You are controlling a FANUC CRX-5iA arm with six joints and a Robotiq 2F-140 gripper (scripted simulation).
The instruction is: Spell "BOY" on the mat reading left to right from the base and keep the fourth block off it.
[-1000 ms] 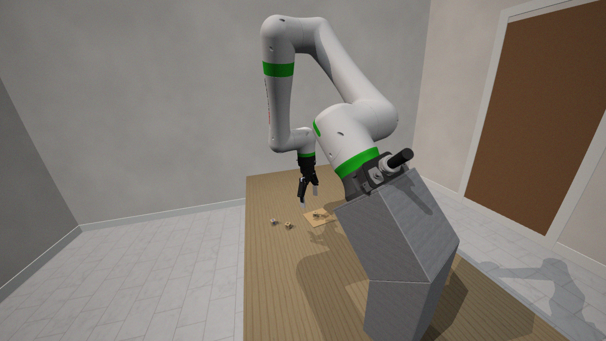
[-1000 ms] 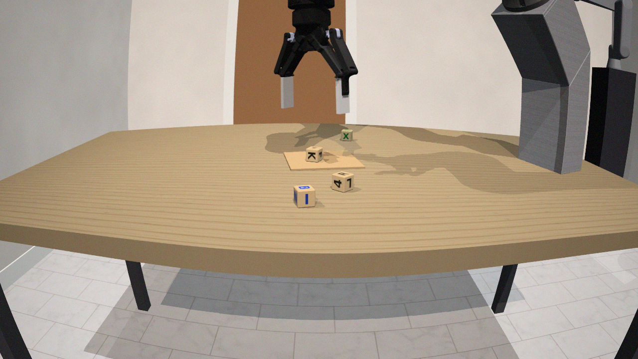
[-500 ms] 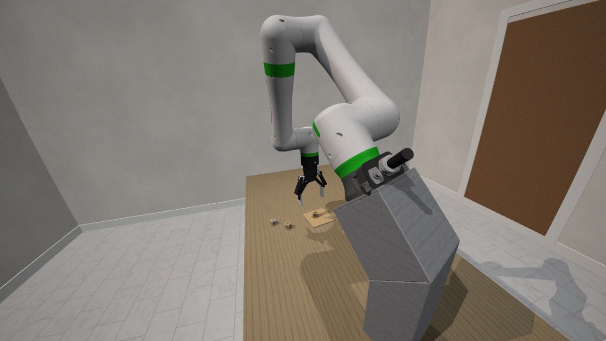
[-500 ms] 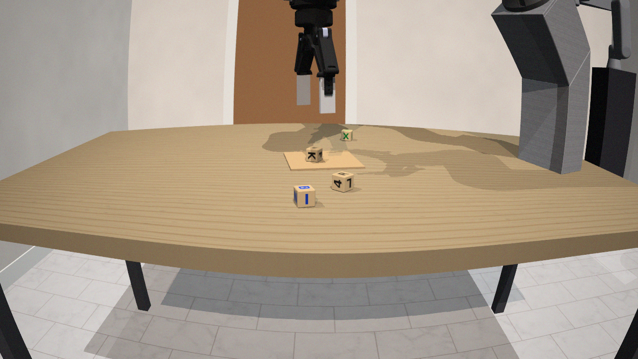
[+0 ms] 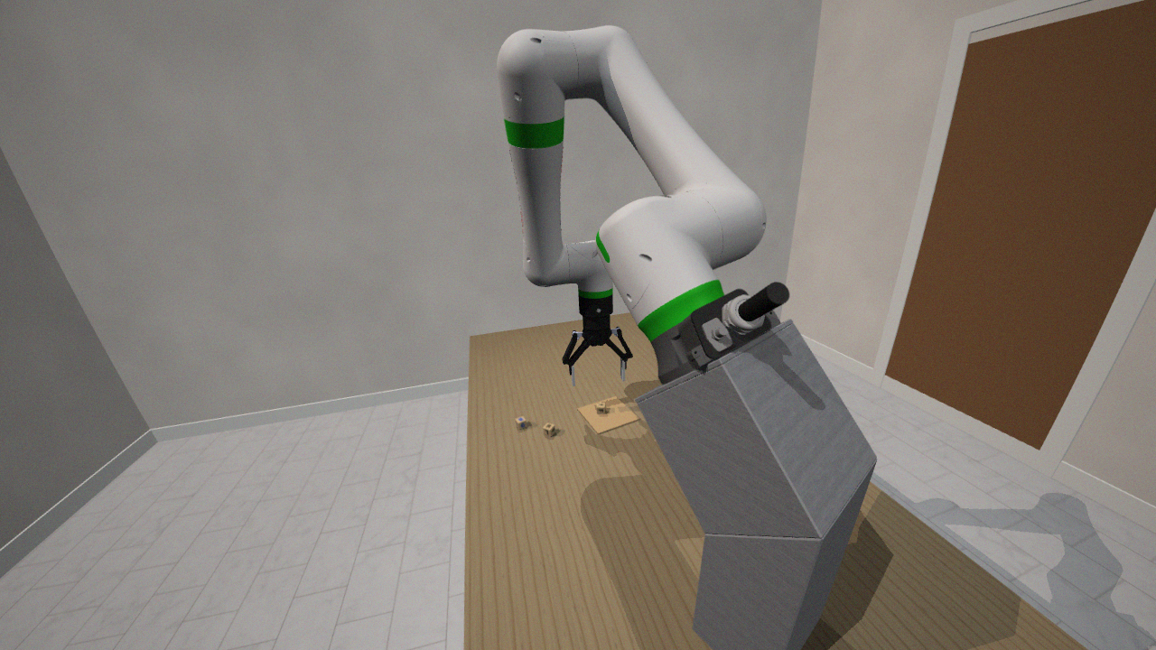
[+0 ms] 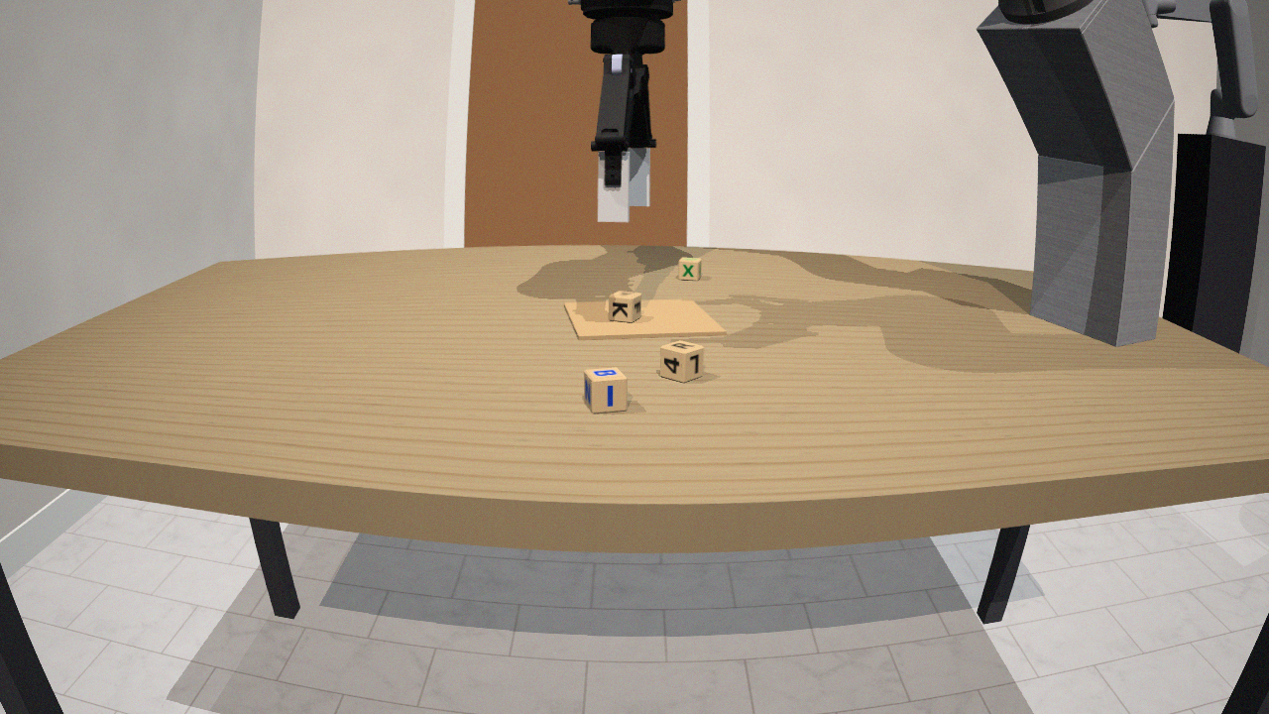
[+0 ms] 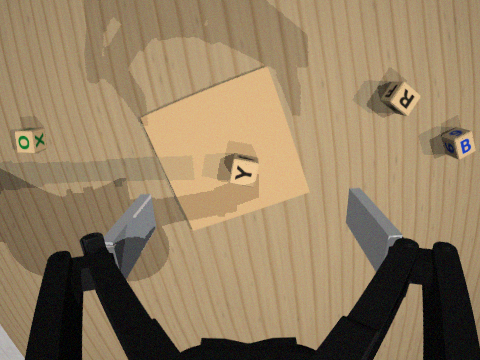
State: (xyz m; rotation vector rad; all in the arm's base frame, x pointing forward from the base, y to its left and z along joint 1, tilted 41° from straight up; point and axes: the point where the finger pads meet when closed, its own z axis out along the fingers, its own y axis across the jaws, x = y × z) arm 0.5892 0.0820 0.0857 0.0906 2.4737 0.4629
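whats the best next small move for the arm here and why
Probably lower the open gripper around the Y block on the mat, to turn and move it. Y already faces up but is turned the wrong way for reading from the robot's base, and nothing is between the fingers.

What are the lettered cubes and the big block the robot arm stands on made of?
The cubes look like smooth, pale wood with printed letters, though no grain shows, so plastic is possible. The arm's stand seems to be brushed metal: gray, with fine streaks across flat faces and crisp edges.
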